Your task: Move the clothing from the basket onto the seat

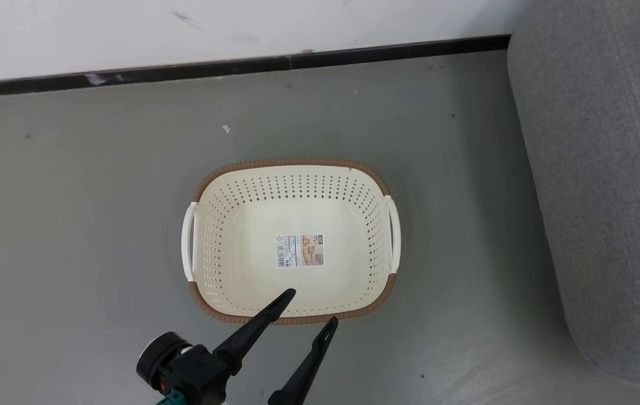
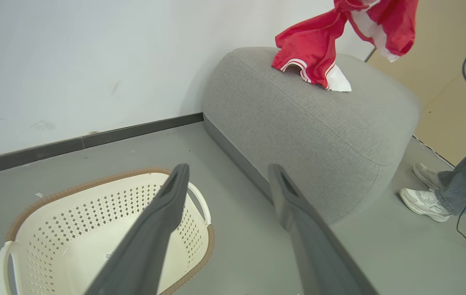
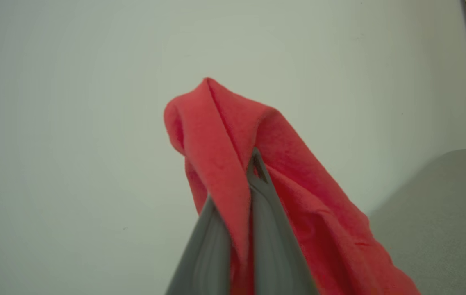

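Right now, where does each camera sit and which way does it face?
Head view: on the head, looking down into the empty laundry basket; open left gripper below.
Left wrist view: along that gripper toward the grey sofa and red garment.
Right wrist view: faces the wall; right gripper shut on the garment.
Shared: head and left wrist both show basket and sofa.

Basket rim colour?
Brown, woven-look rim on a cream-white perforated basket; the head view shows it best.
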